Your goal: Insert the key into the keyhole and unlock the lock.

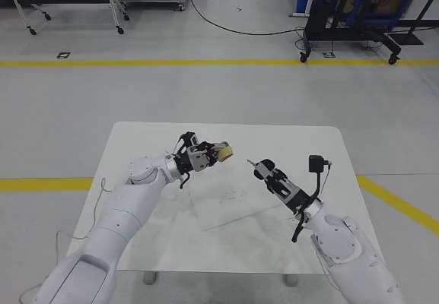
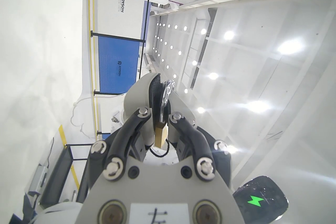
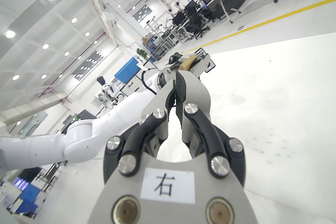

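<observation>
A label (image 2: 159, 214) on left tool (image 2: 164, 93); right tool (image 3: 179, 79) too.

Lock (image 2: 160, 134): brass-looking body, dull yellow, smooth. Shackle (image 2: 167, 93): bright polished metal, mirror-glossy.
Left gripper (image 2: 164, 88): matt grey plastic-looking fingers (image 2: 139, 93), black ribbed rubbery pads (image 2: 155, 88), glossy black links (image 2: 123, 135), shiny metal screws (image 2: 143, 111).
Right gripper (image 3: 179, 83): same finishes.
Table (image 1: 151, 144): white, smooth, matt.
Sheet (image 1: 227, 201) at 5 o'clock of lock: white, faint sheen, speckled with dark scuffs.

My view: brass-yellow lock (image 1: 224, 153) with silver shackle (image 2: 167, 93); plain white table (image 1: 139, 144); pale grey floor (image 1: 204, 99) crossed by yellow stripes (image 1: 204, 62).
</observation>
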### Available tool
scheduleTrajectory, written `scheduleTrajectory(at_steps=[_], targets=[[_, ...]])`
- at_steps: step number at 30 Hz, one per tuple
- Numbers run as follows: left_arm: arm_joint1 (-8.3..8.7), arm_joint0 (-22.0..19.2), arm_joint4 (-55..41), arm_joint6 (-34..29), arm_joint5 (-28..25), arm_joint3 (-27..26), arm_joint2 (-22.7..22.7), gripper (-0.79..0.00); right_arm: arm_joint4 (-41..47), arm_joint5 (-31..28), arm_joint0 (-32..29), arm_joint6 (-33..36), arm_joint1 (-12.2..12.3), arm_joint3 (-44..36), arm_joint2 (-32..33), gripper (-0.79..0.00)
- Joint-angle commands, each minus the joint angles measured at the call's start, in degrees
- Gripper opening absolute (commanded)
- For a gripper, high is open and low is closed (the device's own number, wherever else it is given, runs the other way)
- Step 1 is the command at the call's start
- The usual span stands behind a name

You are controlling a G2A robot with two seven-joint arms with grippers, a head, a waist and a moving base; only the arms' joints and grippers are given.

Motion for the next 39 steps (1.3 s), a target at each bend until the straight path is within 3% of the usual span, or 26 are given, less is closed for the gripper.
scheduleTrajectory(at_steps=[1, 14, 19, 26, 33, 39], targets=[[-0.5, -0.67, 0.19, 0.24, -2.32, 1.4, 0.53, -0.785, 0.9, 0.45, -0.49, -0.54, -0.11, -0.18, -0.39, -0.785], [-0.9, -1.51, 0.37, 0.18, -2.29, 2.91, 0.97, -0.785, 2.74, 0.43, -0.43, -0.55, -0.22, 0.04, -0.58, -0.785], [-1.84, 1.51, -3.18, 9.75, -2.14, -1.28, 0.49, -0.785, 4.02, 3.17, -0.25, -1.36, -0.55, -0.09, -1.55, -0.785], [-3.42, 3.27, 2.34, 21.37, -10.39, -1.93, 2.98, -0.785, 9.02, 10.17, 0.91, -4.29, -1.67, 1.69, -5.03, -0.785], [-4.4, 2.85, 8.89, 25.39, -13.12, -0.78, 5.16, -0.785, 9.78, 16.51, 3.17, -10.58, -3.09, 3.74, -8.83, -0.785], [-4.84, 3.05, 9.2, 25.13, -13.5, -0.2, 4.88, -0.785, 10.12, 19.26, 4.73, -14.47, -4.06, 4.89, -10.57, -0.785]])
